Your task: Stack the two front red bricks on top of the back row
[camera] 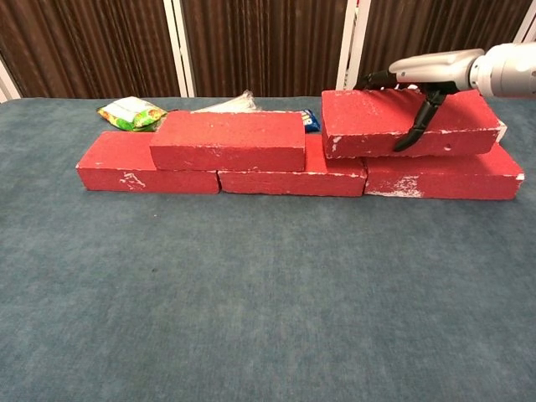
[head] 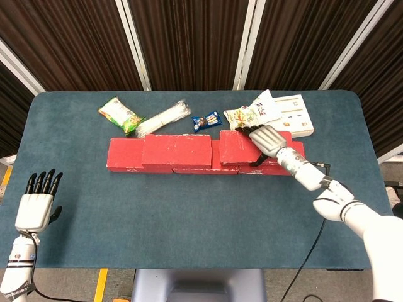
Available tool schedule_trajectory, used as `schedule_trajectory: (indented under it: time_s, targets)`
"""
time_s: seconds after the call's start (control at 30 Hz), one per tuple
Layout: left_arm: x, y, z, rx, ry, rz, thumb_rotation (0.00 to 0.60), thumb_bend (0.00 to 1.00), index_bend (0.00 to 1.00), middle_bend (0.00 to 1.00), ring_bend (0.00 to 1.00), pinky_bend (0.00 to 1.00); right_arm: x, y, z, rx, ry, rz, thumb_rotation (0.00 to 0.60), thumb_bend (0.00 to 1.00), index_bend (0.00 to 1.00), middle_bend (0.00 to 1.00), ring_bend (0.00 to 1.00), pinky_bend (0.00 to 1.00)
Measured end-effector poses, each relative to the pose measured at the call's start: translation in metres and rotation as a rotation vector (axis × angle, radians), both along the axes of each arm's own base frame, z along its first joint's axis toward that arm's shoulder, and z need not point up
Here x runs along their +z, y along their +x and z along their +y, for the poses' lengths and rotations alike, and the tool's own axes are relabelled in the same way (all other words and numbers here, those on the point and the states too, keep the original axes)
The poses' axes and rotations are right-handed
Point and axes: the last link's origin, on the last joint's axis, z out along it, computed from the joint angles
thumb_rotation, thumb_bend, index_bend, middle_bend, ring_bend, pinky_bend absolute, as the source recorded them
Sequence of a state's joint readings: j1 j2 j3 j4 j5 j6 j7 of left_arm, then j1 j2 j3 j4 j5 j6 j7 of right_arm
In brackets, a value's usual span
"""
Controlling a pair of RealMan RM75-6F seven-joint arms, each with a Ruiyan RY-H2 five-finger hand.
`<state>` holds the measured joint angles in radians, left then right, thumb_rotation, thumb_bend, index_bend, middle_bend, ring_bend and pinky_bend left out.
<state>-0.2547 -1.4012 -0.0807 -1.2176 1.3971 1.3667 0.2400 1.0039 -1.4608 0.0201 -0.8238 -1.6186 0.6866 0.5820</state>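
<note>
Placement step: right hand (camera: 427, 79) grips the second rectangular red brick (camera: 410, 124) just above the back row (camera: 289, 180), right of frame; release judged next; left hand (head: 38, 204) fingers spread, empty.

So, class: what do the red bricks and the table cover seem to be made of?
Red bricks: probably painted foam or a similar light material, matte; white shows through at chipped edges, and the right hand holds one from above. Table cover: teal fabric, like felt or carpet, with a fuzzy texture.

right hand (head: 267, 139) gripping, left hand (head: 36, 207) spread
</note>
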Motion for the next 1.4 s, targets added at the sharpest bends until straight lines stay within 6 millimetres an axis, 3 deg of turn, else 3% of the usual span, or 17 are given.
schedule_trajectory:
  time_s: [0.53,0.83,1.4]
  targets:
    - [0.001,-0.001,0.001,0.009,-0.008,-0.013,0.6,0.3,0.0,0.0,0.0,0.05,-0.016,0.005,-0.001,-0.016,0.044,-0.014,0.6,0.15,0.4,0.43,0.37,0.58]
    - [0.001,-0.002,0.001,0.013,-0.014,-0.015,0.6,0.3,0.0,0.0,0.0,0.05,-0.018,0.006,-0.004,-0.016,0.035,0.001,0.6,0.14,0.25,0.39,0.33,0.58]
    - [0.001,-0.002,0.002,0.011,-0.012,-0.019,0.6,0.3,0.0,0.0,0.0,0.06,-0.024,0.009,-0.004,-0.023,0.041,0.013,0.6,0.14,0.06,0.34,0.29,0.57]
